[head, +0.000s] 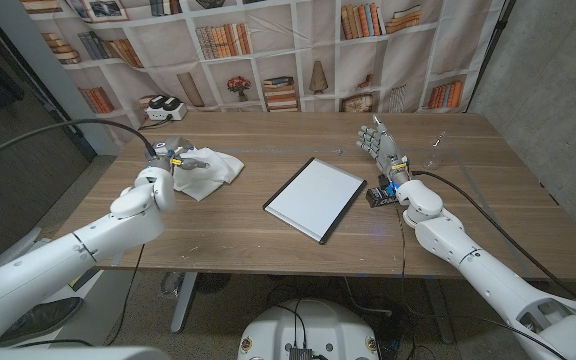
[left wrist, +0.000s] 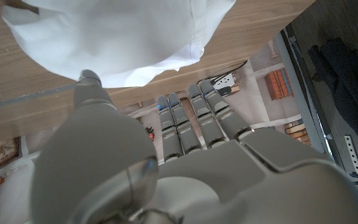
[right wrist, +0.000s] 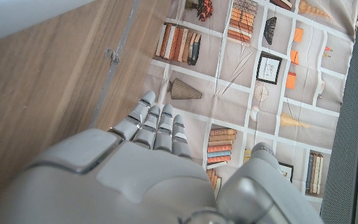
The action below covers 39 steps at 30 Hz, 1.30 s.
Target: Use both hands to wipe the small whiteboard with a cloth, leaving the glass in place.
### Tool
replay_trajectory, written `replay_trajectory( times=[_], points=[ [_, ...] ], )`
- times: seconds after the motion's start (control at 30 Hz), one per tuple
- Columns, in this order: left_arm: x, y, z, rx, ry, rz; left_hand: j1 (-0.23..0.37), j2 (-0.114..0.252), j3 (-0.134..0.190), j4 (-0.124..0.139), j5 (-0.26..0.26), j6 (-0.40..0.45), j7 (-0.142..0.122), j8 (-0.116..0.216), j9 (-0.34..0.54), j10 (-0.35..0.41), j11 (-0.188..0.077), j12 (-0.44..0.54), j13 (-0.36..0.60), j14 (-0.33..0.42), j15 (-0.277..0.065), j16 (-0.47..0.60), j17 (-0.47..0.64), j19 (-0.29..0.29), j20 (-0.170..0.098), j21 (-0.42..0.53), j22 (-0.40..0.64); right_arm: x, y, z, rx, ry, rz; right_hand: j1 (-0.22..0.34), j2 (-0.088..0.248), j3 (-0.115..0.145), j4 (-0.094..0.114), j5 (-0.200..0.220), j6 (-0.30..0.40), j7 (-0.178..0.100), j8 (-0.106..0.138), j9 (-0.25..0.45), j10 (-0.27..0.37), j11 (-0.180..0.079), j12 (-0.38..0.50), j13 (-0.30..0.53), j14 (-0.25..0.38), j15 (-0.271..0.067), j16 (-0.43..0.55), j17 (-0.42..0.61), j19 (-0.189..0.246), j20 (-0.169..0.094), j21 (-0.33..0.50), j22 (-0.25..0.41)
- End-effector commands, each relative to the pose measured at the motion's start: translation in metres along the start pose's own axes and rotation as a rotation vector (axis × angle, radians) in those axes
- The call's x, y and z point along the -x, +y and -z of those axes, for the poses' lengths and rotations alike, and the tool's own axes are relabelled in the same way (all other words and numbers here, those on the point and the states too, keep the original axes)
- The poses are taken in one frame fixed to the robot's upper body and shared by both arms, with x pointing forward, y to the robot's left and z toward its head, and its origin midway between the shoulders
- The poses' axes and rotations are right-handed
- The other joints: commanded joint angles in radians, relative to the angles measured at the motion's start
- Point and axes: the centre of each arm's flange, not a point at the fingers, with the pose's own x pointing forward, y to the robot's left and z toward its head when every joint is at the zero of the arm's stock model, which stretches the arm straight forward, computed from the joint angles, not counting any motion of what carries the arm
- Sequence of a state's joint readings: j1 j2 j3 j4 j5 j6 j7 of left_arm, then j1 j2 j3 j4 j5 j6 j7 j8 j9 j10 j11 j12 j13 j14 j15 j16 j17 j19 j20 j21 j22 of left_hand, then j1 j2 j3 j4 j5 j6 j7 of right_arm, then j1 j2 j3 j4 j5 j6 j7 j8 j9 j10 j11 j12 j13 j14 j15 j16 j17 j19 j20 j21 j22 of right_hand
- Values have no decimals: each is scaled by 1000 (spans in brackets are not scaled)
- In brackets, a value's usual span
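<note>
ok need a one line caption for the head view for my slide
Left hand at the white cloth, right hand raised open beside the small whiteboard, glass at the wooden table's far right.

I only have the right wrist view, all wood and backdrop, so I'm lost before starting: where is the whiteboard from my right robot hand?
Observer: The whiteboard lies at the table's middle, to the left of the right robot hand and apart from it.
Operator: And what do I wipe with?
Observer: A white cloth lies crumpled left of the board. The left robot hand is at its left edge with fingers straight, not gripping it.
Operator: Anything fragile on my side?
Observer: A clear glass, faint in the head view, stands just right of the right robot hand, toward the table's far edge.
</note>
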State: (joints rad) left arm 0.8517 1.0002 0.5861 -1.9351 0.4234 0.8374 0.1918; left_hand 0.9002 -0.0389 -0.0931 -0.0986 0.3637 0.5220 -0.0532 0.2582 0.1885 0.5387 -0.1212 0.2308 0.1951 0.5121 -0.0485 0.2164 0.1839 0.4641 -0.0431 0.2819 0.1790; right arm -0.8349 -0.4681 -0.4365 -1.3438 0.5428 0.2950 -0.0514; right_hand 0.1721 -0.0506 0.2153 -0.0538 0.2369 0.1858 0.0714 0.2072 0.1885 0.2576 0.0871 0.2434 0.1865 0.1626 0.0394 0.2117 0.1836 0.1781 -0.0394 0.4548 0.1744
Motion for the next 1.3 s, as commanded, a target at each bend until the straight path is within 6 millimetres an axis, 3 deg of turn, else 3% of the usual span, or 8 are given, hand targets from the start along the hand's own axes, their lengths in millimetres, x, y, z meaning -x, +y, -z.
replay_trajectory(
  times=[0.03,0.23,0.33,1.03,1.17,1.3],
  points=[
    [-7,0,-2,-97,37,54,34,11,6,-14,7,-38,4,-22,4,-34,2,-19,3,-28,-89,-15,4,-24,-30,-15,3,-3,1,2,-4,8,-1,2,9,-4,0,4,12,-1,0,2,8,-4,0,0,9,-2,-5,5,9,-26,-3,3],
    [-12,-4,-7,-141,54,91,82,26,6,-24,2,-156,-1,-69,8,-121,-13,-47,7,-94,-79,-32,7,-66,-22,-46,4,-3,0,2,0,9,-2,2,9,-5,0,4,13,0,-1,2,9,-4,0,1,11,-1,-5,5,10,-25,-5,3],
    [-13,-6,-9,-152,62,113,93,28,4,-26,1,-184,6,-73,9,-145,-10,-48,8,-114,-75,-34,7,-78,-19,-54,4,-3,0,2,0,10,-3,2,9,-5,0,4,15,-1,0,2,10,-2,0,1,11,-1,-6,5,10,-25,-7,3],
    [-26,-38,-16,-189,80,198,91,41,-4,-14,-3,-156,-1,-57,11,-132,-4,-35,8,-116,-80,-27,8,-76,-23,-58,4,-4,-2,7,-12,32,-5,2,11,-7,-1,3,20,0,0,2,12,-2,-2,1,14,0,-7,5,13,-22,-14,3],
    [-30,-46,-18,-191,98,203,100,51,-1,-14,-3,-164,-5,-59,11,-141,-3,-37,8,-123,-70,-27,9,-72,0,-57,6,-4,-2,9,-11,38,-7,2,11,-8,-1,3,19,-1,-1,2,12,-2,-2,1,15,1,-7,5,13,-21,-15,3],
    [-33,-53,-18,-186,110,214,115,63,5,-17,-3,-174,-4,-61,11,-151,3,-39,9,-130,-66,-28,9,-75,6,-58,7,-5,-3,10,-15,43,-1,2,12,-8,-1,3,19,0,-1,2,13,-2,-3,1,15,0,-8,5,14,-21,-17,3]
  ],
)
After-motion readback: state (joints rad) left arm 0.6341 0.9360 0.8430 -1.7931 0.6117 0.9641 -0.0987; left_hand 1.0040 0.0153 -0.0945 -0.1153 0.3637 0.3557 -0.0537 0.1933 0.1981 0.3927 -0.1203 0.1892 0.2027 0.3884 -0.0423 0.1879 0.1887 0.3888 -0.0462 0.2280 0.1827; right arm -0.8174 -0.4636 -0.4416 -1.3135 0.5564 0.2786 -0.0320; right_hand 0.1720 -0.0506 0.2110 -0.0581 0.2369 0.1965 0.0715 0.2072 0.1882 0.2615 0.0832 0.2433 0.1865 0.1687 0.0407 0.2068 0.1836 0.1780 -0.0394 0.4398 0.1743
